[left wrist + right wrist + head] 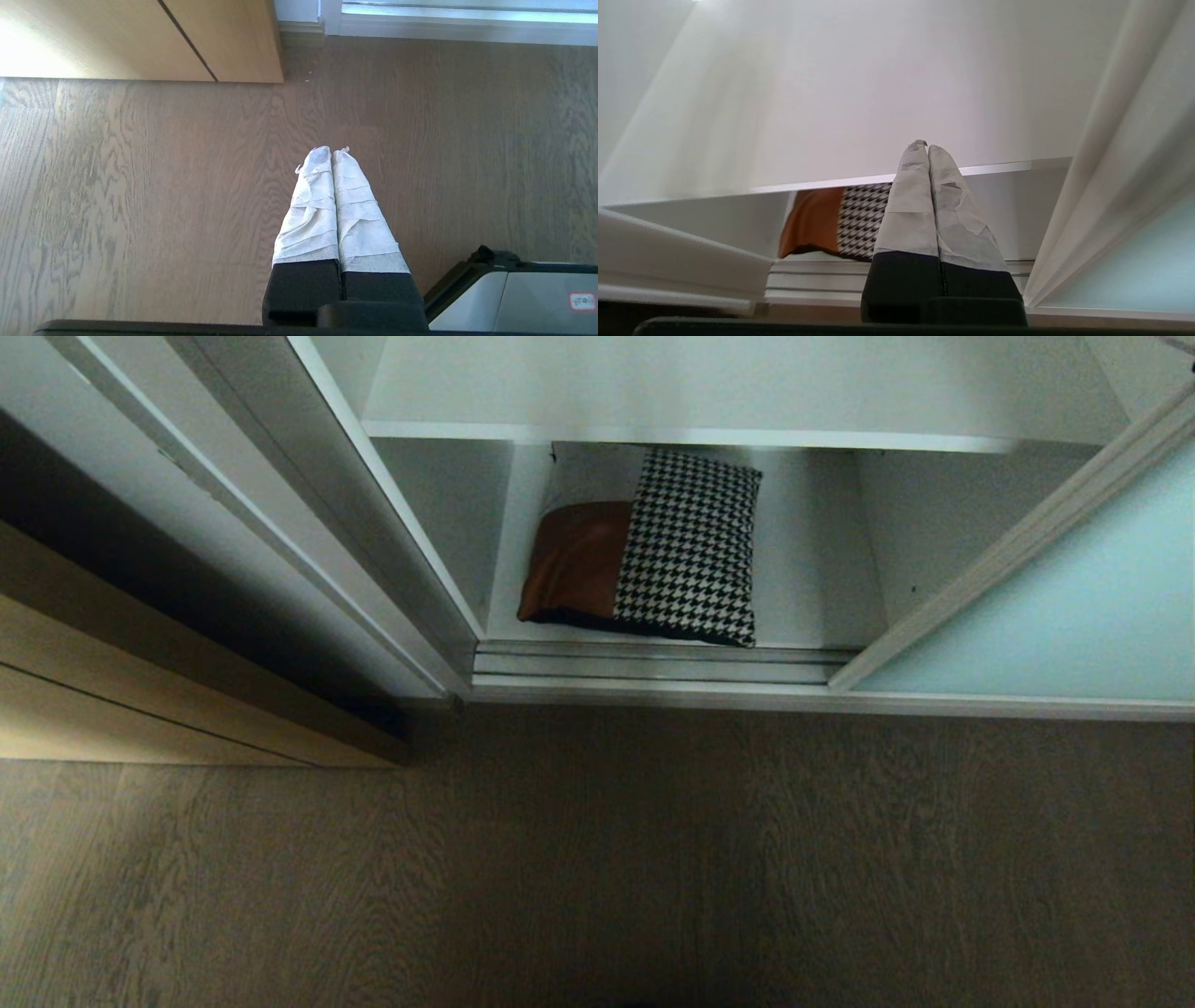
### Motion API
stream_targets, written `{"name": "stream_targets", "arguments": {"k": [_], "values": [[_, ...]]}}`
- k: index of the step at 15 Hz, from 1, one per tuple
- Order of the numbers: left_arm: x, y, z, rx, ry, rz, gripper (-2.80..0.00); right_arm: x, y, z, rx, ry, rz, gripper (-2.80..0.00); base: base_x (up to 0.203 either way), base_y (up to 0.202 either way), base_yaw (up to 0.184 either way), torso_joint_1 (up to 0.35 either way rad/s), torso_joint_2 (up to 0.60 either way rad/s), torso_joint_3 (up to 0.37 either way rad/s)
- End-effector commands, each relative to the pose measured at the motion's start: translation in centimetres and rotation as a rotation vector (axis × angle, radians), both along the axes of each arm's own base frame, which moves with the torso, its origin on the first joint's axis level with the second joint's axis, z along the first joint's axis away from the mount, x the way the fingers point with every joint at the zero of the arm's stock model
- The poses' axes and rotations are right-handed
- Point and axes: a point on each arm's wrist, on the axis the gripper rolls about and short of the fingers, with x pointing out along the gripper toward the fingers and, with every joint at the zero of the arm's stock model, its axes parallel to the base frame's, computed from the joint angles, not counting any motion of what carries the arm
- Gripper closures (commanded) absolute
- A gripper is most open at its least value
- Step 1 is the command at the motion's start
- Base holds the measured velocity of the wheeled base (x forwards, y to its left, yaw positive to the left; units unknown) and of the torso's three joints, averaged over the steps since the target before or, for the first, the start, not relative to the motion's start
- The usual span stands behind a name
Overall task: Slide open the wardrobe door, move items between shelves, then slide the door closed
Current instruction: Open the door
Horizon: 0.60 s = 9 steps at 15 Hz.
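Observation:
The wardrobe stands open. A cushion (pixel 653 555), houndstooth, tan leather and white, lies flat on the bottom shelf (pixel 812 588), under an upper white shelf (pixel 709 392). The pale aqua sliding door (pixel 1074 616) is pushed to the right. Neither arm shows in the head view. My right gripper (pixel 927 147) is shut and holds nothing; it points into the opening from outside, with the cushion (pixel 831 219) low behind it and the door (pixel 1134 261) beside it. My left gripper (pixel 332 150) is shut, empty, parked over the wooden floor.
Metal sliding tracks (pixel 653 663) run along the wardrobe's front sill. A white frame post (pixel 373 523) bounds the opening on the left, with a light-brown wooden panel (pixel 140 691) beyond it. Grey-brown wooden floor (pixel 597 859) lies in front. Part of the robot's base (pixel 514 298) shows beside the left gripper.

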Motion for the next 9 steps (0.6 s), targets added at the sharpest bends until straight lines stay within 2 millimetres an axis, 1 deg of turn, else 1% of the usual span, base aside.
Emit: {"name": "stream_targets", "arguments": {"k": [1,4,9], "values": [[0.0,0.0,0.0,0.000,0.003,0.001,0.00,-0.1,-1.5,0.1,0.013,-0.006,-0.032,0.00,0.000,0.000,0.000,0.000,0.00,0.000],[0.0,0.0,0.0,0.000,0.003,0.001,0.00,0.1,-3.4,-0.2,0.022,0.011,-0.041,0.00,0.000,0.000,0.000,0.000,0.00,0.000],[0.0,0.0,0.0,0.000,0.003,0.001,0.00,-2.2,-3.0,0.5,0.029,0.028,0.040,0.00,0.000,0.000,0.000,0.000,0.00,0.000]]}}
